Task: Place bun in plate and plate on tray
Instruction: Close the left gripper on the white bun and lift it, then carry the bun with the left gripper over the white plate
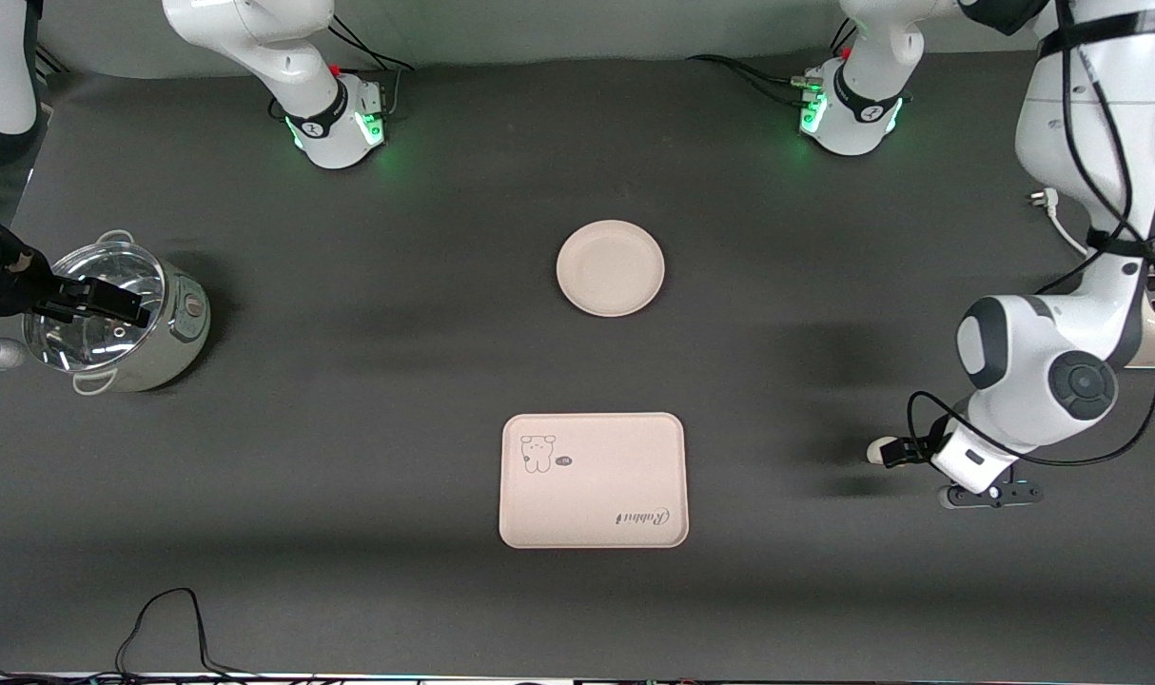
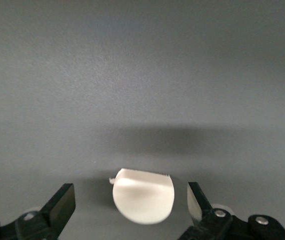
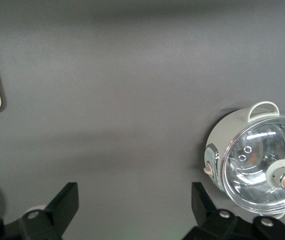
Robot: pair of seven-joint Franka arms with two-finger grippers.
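Left wrist view pretty much tells the story: the left gripper (image 2: 131,202) has its fingers spread wide with the bun (image 2: 143,195) sitting right between them on the dark table (image 2: 132,75), flat side facing away from the camera, neither finger touching it as far as I can see. So nothing's been grabbed yet. From the front, that gripper (image 1: 896,451) is low at the left arm's end of the table, well apart from the plate (image 1: 610,267) and the tray (image 1: 593,480), both bare, with the tray nearer the front camera than the plate. The right gripper (image 3: 132,210) is just waiting, fingers also spread and holding nothing, hanging above the pot (image 3: 255,162) with the glass lid at its own end. Basically I'd say the job is at square one: bun still needs pinching, carrying to the plate, then plate goes onto the tray.
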